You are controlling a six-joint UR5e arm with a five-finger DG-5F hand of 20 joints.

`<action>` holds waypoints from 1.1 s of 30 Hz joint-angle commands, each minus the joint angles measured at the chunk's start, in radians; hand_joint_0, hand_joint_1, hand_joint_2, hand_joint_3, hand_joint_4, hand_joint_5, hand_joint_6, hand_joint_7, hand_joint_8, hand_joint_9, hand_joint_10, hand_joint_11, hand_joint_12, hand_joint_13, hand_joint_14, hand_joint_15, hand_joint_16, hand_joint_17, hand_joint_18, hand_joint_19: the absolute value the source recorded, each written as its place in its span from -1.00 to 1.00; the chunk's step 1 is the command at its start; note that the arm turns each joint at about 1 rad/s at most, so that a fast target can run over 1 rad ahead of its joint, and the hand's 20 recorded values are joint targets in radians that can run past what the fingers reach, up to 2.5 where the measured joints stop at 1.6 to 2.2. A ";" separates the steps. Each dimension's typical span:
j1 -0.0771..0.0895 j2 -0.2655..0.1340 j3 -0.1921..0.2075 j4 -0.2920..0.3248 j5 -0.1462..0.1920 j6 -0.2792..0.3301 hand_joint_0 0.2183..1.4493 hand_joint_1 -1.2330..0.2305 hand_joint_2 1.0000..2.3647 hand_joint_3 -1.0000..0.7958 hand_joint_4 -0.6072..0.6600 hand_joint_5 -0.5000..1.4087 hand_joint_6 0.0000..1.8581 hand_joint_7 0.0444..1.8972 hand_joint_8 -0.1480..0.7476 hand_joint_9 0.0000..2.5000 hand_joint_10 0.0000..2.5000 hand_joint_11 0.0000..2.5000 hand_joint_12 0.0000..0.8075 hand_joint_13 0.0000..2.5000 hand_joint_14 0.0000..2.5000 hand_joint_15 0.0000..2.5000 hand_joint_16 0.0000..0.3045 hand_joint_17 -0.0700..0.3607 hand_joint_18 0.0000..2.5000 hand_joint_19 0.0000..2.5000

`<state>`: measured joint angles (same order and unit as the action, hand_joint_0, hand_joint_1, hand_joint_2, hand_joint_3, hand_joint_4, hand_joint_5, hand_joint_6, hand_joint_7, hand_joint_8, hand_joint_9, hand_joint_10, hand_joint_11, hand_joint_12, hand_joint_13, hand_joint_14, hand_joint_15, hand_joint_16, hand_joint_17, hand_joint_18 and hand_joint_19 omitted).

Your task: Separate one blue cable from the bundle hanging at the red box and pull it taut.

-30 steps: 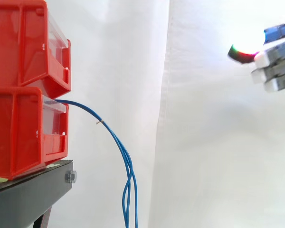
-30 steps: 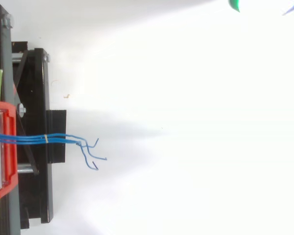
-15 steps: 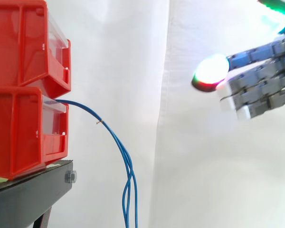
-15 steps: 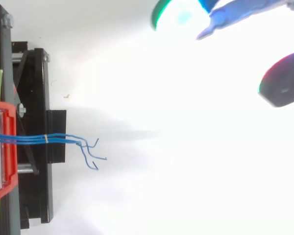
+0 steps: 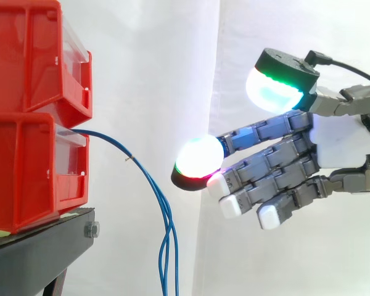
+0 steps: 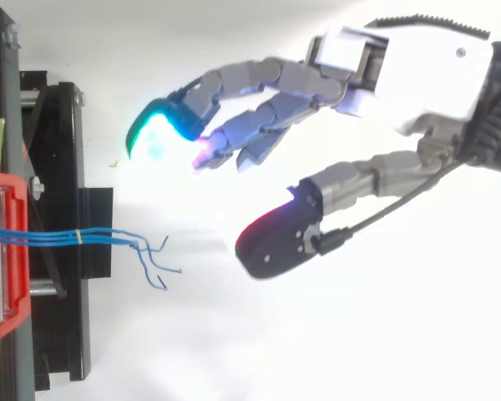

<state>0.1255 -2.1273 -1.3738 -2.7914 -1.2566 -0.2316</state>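
Several thin blue cables (image 5: pixel 151 182) leave the lower red bin (image 5: pixel 24 166) as one bundle and hang down in an arc past the stand. From above, the bundle (image 6: pixel 58 236) is bound by a small tan tie (image 6: pixel 79 236), and its loose ends (image 6: pixel 159 267) splay apart. My hand (image 5: pixel 339 148) reaches in from the right, open, its fingers stretched toward the cables and nothing in it. The nearest glowing fingertip (image 5: pixel 197 161) floats a short way right of the bundle without touching. In the top view the hand (image 6: pixel 417 67) has its fingers (image 6: pixel 154 134) above the cable line and the thumb (image 6: pixel 275 238) level with it.
Two red bins stand stacked, the upper one (image 5: pixel 31 55) on the lower, on a black stand (image 5: pixel 43 253). Seen from above, the stand (image 6: pixel 63 167) runs down the left edge. A white curtain hangs behind.
The hand has swept in from the upper right, leftward and downward, toward the cables. The cable bundle has not moved.
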 commanded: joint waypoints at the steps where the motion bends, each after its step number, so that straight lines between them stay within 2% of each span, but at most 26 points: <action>1: 0.014 -0.003 0.001 0.016 0.005 -0.014 -0.44 -0.24 -1.00 -0.42 0.31 -0.68 -0.46 -0.24 -0.04 -0.50 -1.00 -0.89 -0.40 -0.50 -0.99 -0.82 -0.87 -0.46 -0.43 -0.83; 6: 0.028 -0.005 0.001 0.019 0.029 -0.023 -0.44 -0.24 -1.00 -0.42 0.31 -0.68 -0.46 -0.24 -0.04 -0.50 -1.00 -0.89 -0.41 -0.52 -0.99 -0.83 -0.87 -0.46 -0.47 -0.84; 11: 0.034 -0.033 0.001 0.043 0.032 -0.008 -0.44 -0.23 -1.00 -0.42 0.32 -0.68 -0.46 -0.24 -0.04 -0.49 -1.00 -0.89 -0.41 -0.52 -0.99 -0.83 -0.87 -0.46 -0.48 -0.84; 12: 0.036 -0.052 0.002 0.066 0.034 0.006 -0.44 -0.23 -1.00 -0.42 0.32 -0.68 -0.46 -0.24 -0.04 -0.49 -1.00 -0.89 -0.41 -0.53 -0.99 -0.83 -0.87 -0.47 -0.48 -0.84; 14: 0.036 -0.071 0.002 0.078 0.039 0.015 -0.44 -0.23 -1.00 -0.42 0.32 -0.68 -0.46 -0.24 -0.04 -0.49 -1.00 -0.89 -0.41 -0.53 -0.99 -0.83 -0.87 -0.46 -0.48 -0.85; 23: 0.028 -0.074 0.002 0.108 0.049 0.008 -0.44 -0.23 -1.00 -0.42 0.34 -0.67 -0.46 -0.23 -0.03 -0.47 -1.00 -0.88 -0.41 -0.53 -0.99 -0.84 -0.87 -0.46 -0.49 -0.84; 25: 0.026 -0.100 0.002 0.131 0.049 0.003 -0.44 -0.23 -1.00 -0.42 0.34 -0.67 -0.46 -0.23 -0.03 -0.47 -0.99 -0.88 -0.41 -0.53 -0.99 -0.84 -0.87 -0.46 -0.49 -0.84; 26: 0.026 -0.114 0.002 0.145 0.051 0.012 -0.44 -0.23 -1.00 -0.42 0.34 -0.67 -0.46 -0.23 -0.03 -0.47 -1.00 -0.88 -0.41 -0.53 -0.99 -0.84 -0.87 -0.46 -0.49 -0.84; 30: 0.036 -0.114 0.004 0.162 0.054 0.018 -0.44 -0.23 -1.00 -0.42 0.34 -0.67 -0.46 -0.23 -0.03 -0.46 -1.00 -0.87 -0.41 -0.52 -0.99 -0.83 -0.86 -0.46 -0.49 -0.84; 33: 0.036 -0.115 0.006 0.171 0.049 0.018 -0.44 -0.23 -1.00 -0.42 0.35 -0.66 -0.46 -0.22 -0.03 -0.45 -1.00 -0.87 -0.41 -0.52 -0.99 -0.83 -0.86 -0.46 -0.49 -0.83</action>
<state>0.1593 -2.2395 -1.3693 -2.6308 -1.2053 -0.2143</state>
